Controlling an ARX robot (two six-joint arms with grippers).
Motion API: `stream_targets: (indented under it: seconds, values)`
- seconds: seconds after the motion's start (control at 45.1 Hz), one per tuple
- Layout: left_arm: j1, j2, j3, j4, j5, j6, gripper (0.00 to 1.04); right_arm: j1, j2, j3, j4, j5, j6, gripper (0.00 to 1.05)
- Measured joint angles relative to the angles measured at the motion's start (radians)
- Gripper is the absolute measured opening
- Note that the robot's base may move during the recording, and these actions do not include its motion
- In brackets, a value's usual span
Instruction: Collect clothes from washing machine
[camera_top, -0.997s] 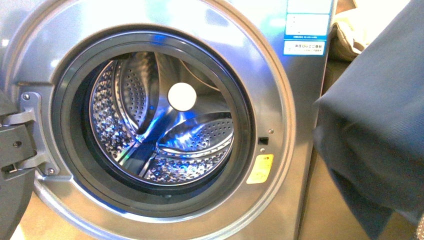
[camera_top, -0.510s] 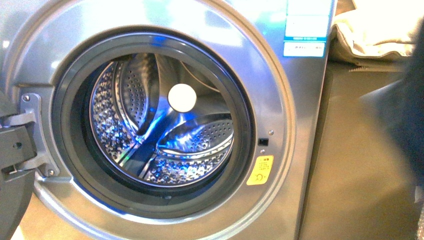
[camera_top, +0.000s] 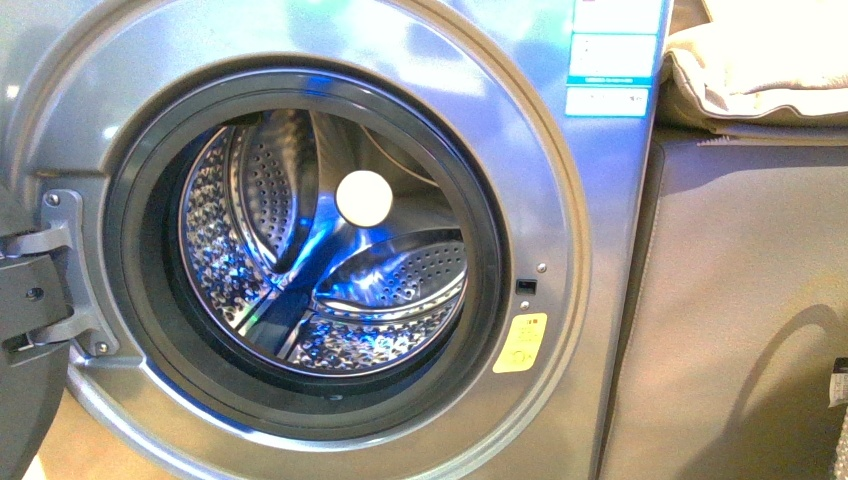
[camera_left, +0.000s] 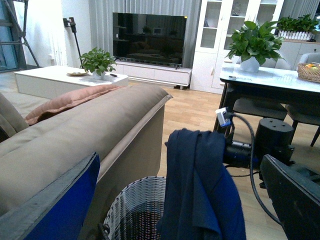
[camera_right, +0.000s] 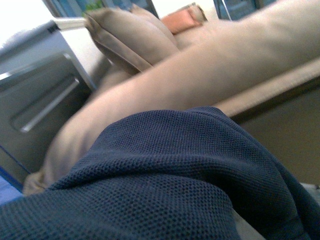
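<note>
The washer (camera_top: 590, 210) drum is bare. The clothes (camera_left: 200, 190) hang off the right arm (camera_left: 272, 137) above the basket (camera_left: 132, 212), probably ready to drop. They hide the right fingers, so I cannot tell their grip. The left fingers (camera_left: 55, 200) are wide and empty.

Black arm joint (camera_left: 272, 136) trails a looping black cable (camera_left: 251, 167).

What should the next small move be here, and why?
Probably lower the clothes toward the wicker basket before letting go: the drum of the washing machine looks empty, and the garment hangs from the right arm right by the basket's rim; whether squarely over it is unclear.
</note>
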Motion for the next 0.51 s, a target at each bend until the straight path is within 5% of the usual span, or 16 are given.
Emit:
stream_targets:
  seconds: [0.222,0.51]
  values:
    - [0.000,0.000,0.000,0.000,0.000,0.000,0.98,-0.008,0.182,-0.121,-0.116,0.127,-0.306,0.06]
    - [0.000,0.000,0.000,0.000,0.000,0.000,0.98,-0.020,0.393,-0.232,-0.117,0.195,-0.451,0.06]
